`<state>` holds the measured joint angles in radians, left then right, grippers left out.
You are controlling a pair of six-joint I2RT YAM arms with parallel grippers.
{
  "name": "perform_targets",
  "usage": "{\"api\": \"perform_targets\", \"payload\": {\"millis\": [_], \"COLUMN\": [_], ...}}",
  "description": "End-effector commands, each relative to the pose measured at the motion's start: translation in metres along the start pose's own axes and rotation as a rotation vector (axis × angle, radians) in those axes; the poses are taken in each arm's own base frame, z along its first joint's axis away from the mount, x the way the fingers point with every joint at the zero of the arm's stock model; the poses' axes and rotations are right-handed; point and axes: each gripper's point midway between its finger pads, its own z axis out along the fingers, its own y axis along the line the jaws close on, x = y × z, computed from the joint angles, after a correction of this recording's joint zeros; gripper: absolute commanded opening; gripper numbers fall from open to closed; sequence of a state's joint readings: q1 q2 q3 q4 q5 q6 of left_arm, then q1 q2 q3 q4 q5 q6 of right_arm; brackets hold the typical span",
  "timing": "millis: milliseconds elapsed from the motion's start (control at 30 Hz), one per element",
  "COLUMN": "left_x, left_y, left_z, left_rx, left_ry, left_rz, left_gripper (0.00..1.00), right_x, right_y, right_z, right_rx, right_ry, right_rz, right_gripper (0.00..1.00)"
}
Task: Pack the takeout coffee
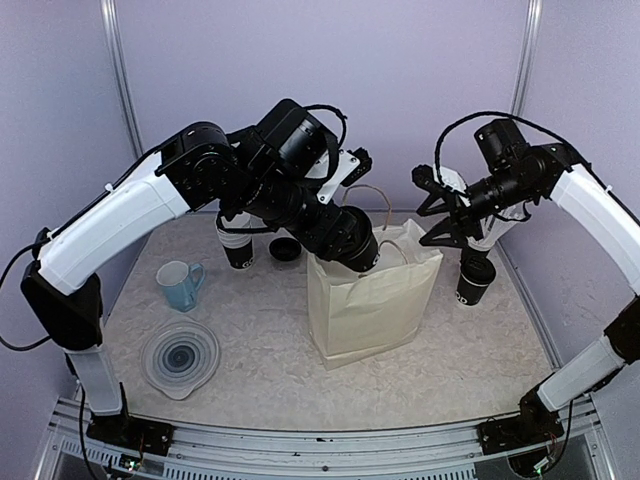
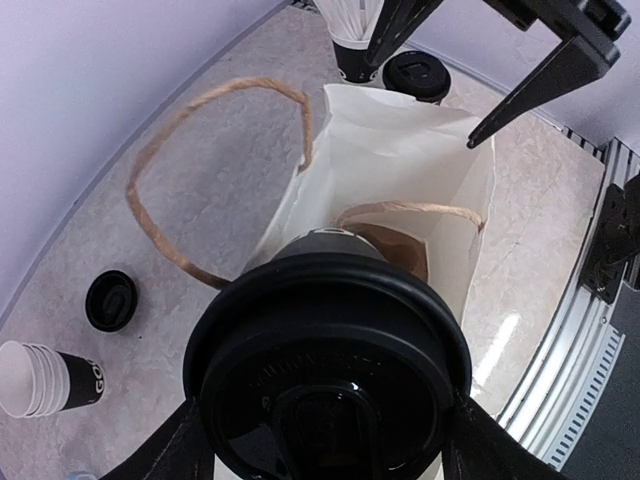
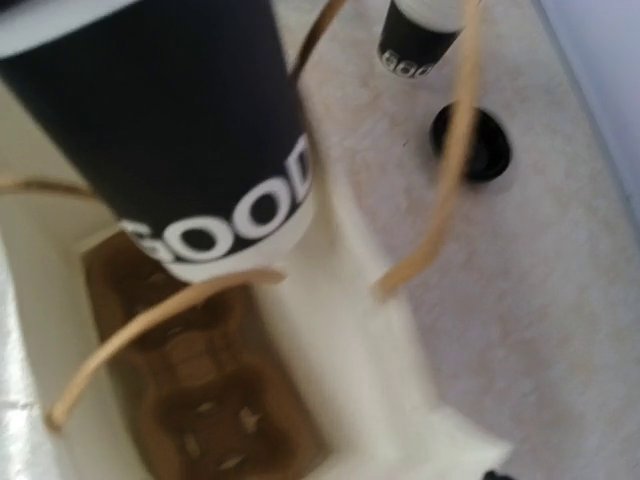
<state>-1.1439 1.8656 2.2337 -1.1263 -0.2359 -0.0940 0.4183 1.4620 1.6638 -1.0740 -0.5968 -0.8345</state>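
Observation:
My left gripper (image 1: pixel 357 250) is shut on a black takeout cup (image 2: pixel 330 370) with a black lid and holds it in the mouth of a white paper bag (image 1: pixel 370 300). In the right wrist view the cup (image 3: pixel 190 130) hangs tilted above the brown pulp carrier tray (image 3: pixel 200 400), which lies on the bag's floor. The tray's pockets look empty. My right gripper (image 1: pixel 437 210) is open and empty, above the bag's right rim. A second lidded cup (image 2: pixel 415 75) stands on the table beyond the bag.
A nested stack of lidless cups (image 1: pixel 236 245) and a loose black lid (image 1: pixel 285 248) stand left of the bag. A cup of white straws (image 2: pixel 350 35) is beside the second lidded cup. A blue mug (image 1: pixel 180 285) and a clear round lid (image 1: pixel 180 358) sit at front left.

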Motion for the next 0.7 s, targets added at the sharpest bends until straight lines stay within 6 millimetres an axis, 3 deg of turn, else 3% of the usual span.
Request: {"api": "perform_targets", "payload": {"millis": [0, 133, 367, 467, 667], "left_x": [0.002, -0.002, -0.031, -0.033, -0.032], "left_y": [-0.017, -0.022, 0.006, 0.013, 0.016], "left_z": [0.004, -0.006, -0.076, -0.089, -0.095], "left_rx": [0.071, 0.063, -0.011, -0.029, -0.041], "left_ry": [0.008, -0.015, -0.176, -0.2, -0.205], "left_rz": [0.022, 0.038, -0.009, -0.022, -0.03], "left_gripper": [0.58, 0.58, 0.59, 0.59, 0.59], "right_x": [0.021, 0.02, -0.017, -0.019, -0.018], "right_y": [0.008, 0.023, 0.057, 0.068, 0.077], "right_z": [0.008, 0.003, -0.016, -0.009, 0.015], "right_rx": [0.013, -0.007, -0.109, -0.166, -0.23], "right_ry": [0.021, -0.004, -0.148, -0.15, -0.11], "right_rz": [0.04, 0.047, -0.027, -0.025, -0.003], "right_gripper": [0.69, 0.68, 0.66, 0.65, 0.65]}}
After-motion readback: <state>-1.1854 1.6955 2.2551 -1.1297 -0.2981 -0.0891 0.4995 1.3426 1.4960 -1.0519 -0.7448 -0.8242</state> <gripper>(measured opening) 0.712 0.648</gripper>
